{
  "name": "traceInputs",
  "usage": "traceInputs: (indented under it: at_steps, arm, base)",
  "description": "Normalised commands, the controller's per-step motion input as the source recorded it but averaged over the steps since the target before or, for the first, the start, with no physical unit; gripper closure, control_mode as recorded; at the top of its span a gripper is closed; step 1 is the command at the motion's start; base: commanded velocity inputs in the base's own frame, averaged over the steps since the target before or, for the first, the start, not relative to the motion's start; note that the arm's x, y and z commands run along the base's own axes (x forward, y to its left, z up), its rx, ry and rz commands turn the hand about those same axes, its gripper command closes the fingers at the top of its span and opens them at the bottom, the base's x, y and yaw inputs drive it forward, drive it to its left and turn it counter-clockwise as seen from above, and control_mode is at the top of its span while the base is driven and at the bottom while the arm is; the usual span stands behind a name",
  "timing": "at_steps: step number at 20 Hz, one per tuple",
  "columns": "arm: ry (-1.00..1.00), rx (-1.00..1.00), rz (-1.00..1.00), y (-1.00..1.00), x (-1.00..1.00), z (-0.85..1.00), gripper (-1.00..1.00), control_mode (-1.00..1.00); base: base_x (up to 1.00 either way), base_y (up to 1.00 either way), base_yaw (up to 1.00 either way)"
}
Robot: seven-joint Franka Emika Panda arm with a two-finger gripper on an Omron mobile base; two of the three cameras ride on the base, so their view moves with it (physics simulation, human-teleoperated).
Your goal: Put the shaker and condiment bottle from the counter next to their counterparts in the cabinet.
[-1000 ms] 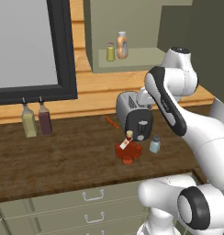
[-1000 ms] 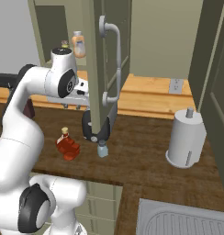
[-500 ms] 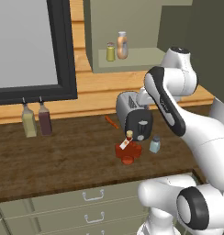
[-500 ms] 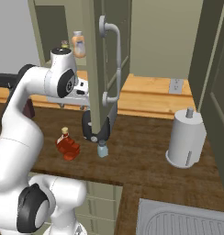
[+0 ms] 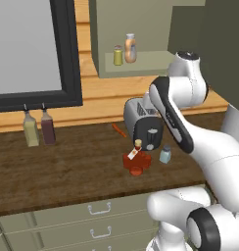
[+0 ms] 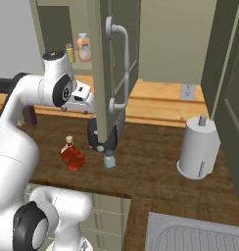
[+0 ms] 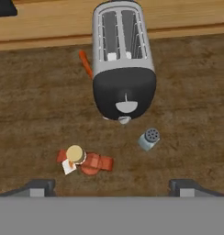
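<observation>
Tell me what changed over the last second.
Only the arm moved slightly. The tool hangs open and empty over the counter, slightly shifted from before; the earlier pictures are too small to show whether its jaws widened. The shaker and the condiment bottle stand where they were, in front of the toaster. Nothing was taken hold of.

Dark red condiment bottle point(image 7: 92, 163) with cork stopper, pale blue-grey shaker point(image 7: 148, 139), dark brown wood-grain counter point(image 7: 36, 119), silver-and-black toaster point(image 7: 123, 59)

Pale blue-grey shaker point(image 7: 148, 139) and corked ribbed red bottle point(image 7: 85, 161) stand upright near each other on brown counter point(image 5: 67, 171); counterparts point(image 5: 124, 50) sit on cabinet point(image 5: 141, 61) shelf.
</observation>
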Motion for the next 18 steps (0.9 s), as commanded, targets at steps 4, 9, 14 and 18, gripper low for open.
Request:
traceInputs:
  at_steps: [4, 9, 14, 18]
  arm:
    - [-0.10, -0.11, -0.31, 0.00, 0.00, 0.01, -1.00, -1.00]
    - [0.00, -0.12, -0.36, 0.01, 0.09, -0.18, -1.00, -1.00]
    - [0.00, 0.00, -0.33, 0.06, 0.09, -0.09, -1.00, -1.00]
    - [-0.05, -0.05, -0.24, 0.42, 0.00, 0.00, -1.00, -1.00]
  base:
    - [0.00, 0.00, 0.00]
    - [0.00, 0.00, 0.00]
    - [0.00, 0.00, 0.00]
    - [0.00, 0.00, 0.00]
